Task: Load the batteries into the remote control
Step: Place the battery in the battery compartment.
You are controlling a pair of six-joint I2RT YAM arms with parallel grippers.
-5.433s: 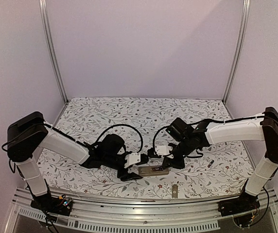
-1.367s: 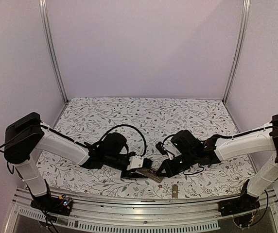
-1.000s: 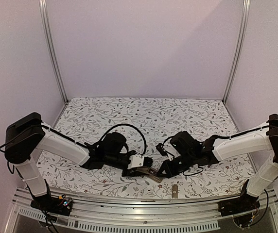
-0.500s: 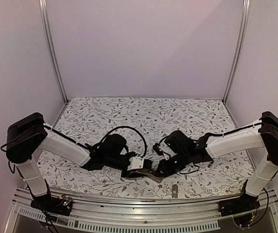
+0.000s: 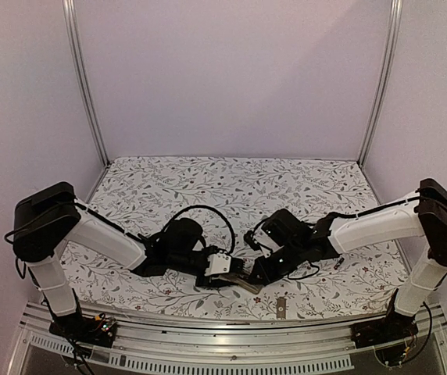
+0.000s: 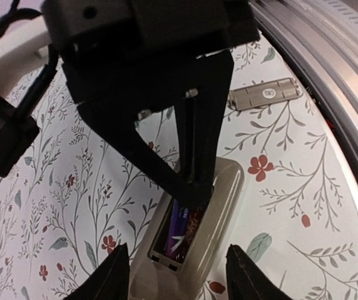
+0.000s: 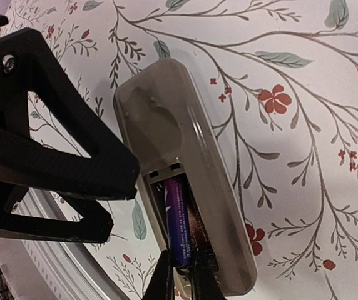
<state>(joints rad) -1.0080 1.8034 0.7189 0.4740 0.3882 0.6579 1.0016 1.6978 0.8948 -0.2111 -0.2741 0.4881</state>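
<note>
The remote control (image 5: 247, 283) lies back up on the floral mat, grey-beige, with its battery bay open. It also shows in the left wrist view (image 6: 226, 200) and the right wrist view (image 7: 166, 125). My left gripper (image 5: 237, 273) (image 6: 176, 247) straddles the remote's near end, fingers against its sides. My right gripper (image 5: 256, 275) (image 7: 184, 272) is shut on the end of a dark purple battery (image 7: 176, 219) (image 6: 178, 231) that lies in the bay. The slot beside it looks dark reddish. A second small dark battery (image 5: 339, 263) lies on the mat to the right.
A small flat grey cover piece (image 5: 280, 307) (image 6: 266, 94) lies near the front edge. The metal rail (image 5: 231, 344) (image 6: 329, 56) runs along the front. Both arms meet low over the middle front of the mat, fingertips almost touching.
The right gripper stayed low at the remote's bay and edged left. The left gripper stayed at the remote, shifting slightly right.
</note>
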